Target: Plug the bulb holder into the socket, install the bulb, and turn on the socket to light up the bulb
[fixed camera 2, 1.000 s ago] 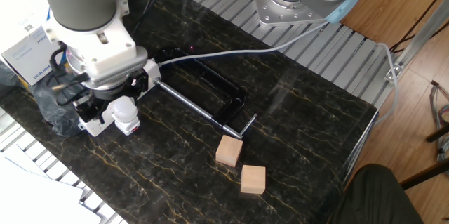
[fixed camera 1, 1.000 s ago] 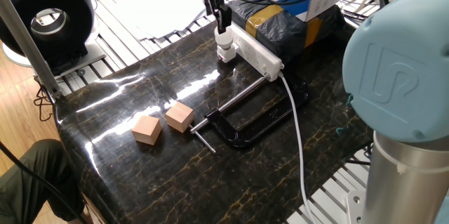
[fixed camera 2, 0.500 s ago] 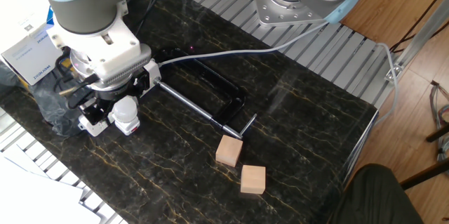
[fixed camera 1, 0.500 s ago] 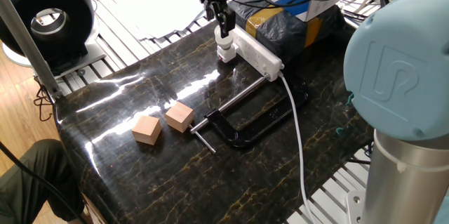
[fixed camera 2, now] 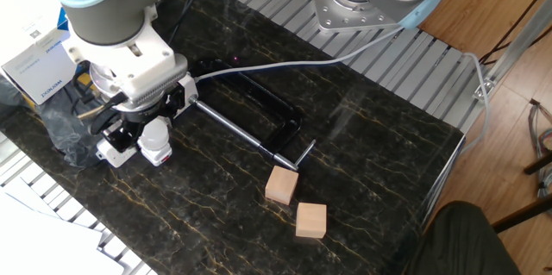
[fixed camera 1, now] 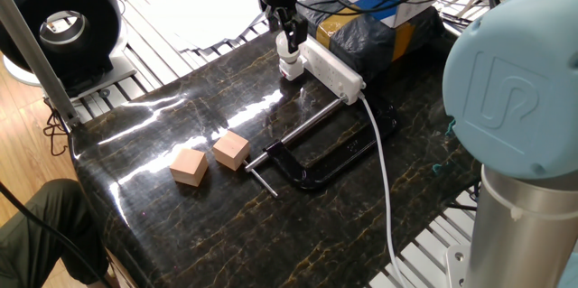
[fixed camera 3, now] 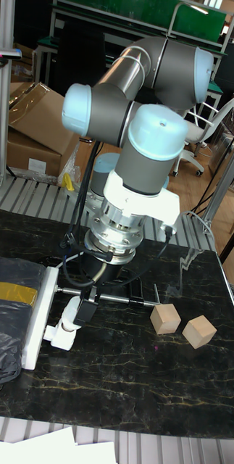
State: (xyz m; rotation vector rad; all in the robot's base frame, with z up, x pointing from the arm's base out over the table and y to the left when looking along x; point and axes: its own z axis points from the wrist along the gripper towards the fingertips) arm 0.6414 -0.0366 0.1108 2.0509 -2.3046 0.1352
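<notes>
The black marble table (fixed camera 1: 181, 234) carries everything, and the socket (fixed camera 1: 334, 69) serves as the landmark: a long white strip lying along the table's far edge, its cable running off toward the arm's base. Beside it toward the table's middle lies a black clamp (fixed camera 1: 316, 157), and farther out sit two wooden cubes (fixed camera 1: 209, 159), well apart from the work. At the strip's end farthest from its cable the bulb holder (fixed camera 1: 291, 69) is plugged in, with the bulb (fixed camera 2: 153, 137) seated in it and standing roughly upright. The gripper (fixed camera 1: 287, 35) hangs directly over the bulb, its fingers closed on it, so its axis runs roughly in line with the bulb's long axis. Screwing in looks to be underway; the switch remains.
</notes>
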